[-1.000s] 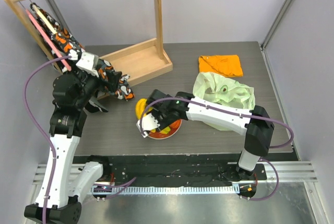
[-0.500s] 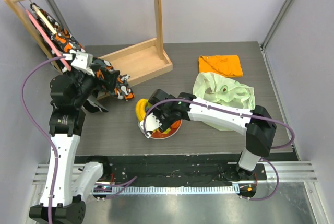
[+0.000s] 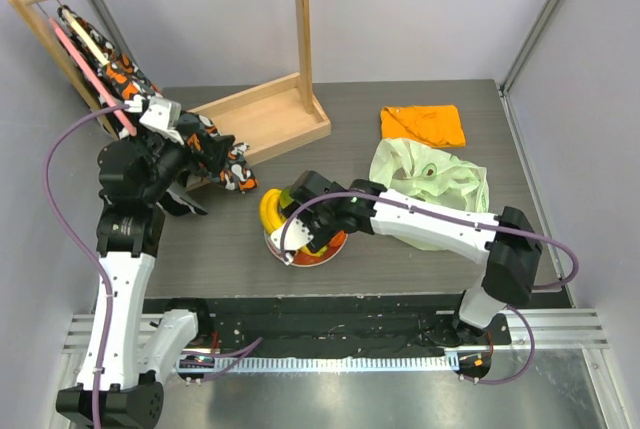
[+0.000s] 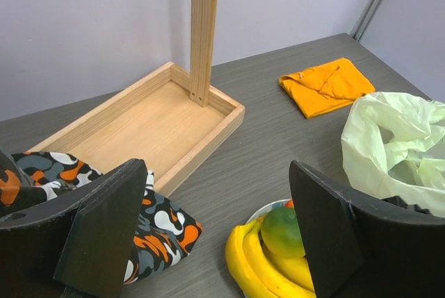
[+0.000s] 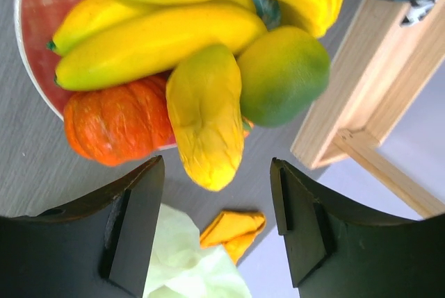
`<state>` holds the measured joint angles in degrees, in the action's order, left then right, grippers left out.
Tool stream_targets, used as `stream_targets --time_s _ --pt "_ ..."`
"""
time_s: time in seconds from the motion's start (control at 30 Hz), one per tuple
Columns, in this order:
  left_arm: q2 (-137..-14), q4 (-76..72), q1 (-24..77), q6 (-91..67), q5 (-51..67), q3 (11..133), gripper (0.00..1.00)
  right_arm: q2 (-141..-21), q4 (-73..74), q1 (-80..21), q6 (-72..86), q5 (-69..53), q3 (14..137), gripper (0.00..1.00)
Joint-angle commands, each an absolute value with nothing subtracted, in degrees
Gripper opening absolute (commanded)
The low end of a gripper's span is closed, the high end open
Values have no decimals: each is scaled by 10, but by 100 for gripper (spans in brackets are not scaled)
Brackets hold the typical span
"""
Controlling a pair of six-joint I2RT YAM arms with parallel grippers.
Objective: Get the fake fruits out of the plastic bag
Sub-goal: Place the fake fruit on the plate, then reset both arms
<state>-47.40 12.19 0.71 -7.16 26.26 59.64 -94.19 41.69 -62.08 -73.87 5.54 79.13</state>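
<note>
right wrist view: right gripper [image 5: 215, 194] with jaws apart above glossy fake bananas [image 5: 160, 37], likely light, stiff, slippery; pinch near the stem.

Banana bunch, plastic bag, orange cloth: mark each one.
banana bunch [image 5: 160, 32], right wrist view, middle of one banana.
plastic bag [image 3: 440, 179], top external view, crumpled middle.
orange cloth [image 4: 327, 86], left wrist view, centre of folded top.

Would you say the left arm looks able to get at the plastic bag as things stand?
Probably not easily. The left gripper hangs open at the far left, by the patterned cloth, while the plastic bag lies far right, and the right arm stretches across between them, over the plate.
</note>
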Motion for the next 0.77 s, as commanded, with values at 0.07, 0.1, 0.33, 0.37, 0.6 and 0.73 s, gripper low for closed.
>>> stream_targets --time_s 0.07,0.1,0.33,0.37,0.6,0.73 --pt "-490 83 5 -82 275 596 93 -849 420 -595 -730 125 792 73" --pt "-492 83 6 -82 276 592 94 -839 417 -584 -721 124 796 75" --pt "-516 74 15 -62 272 564 100 -855 378 -320 -382 116 926 100" --pt "-522 74 18 -55 272 563 100 -863 378 -283 -309 109 938 100" --pt "-546 103 23 -25 272 565 100 -856 383 -207 -135 193 870 100" --pt "-540 128 23 -12 265 565 100 -802 379 -202 -142 139 809 100"
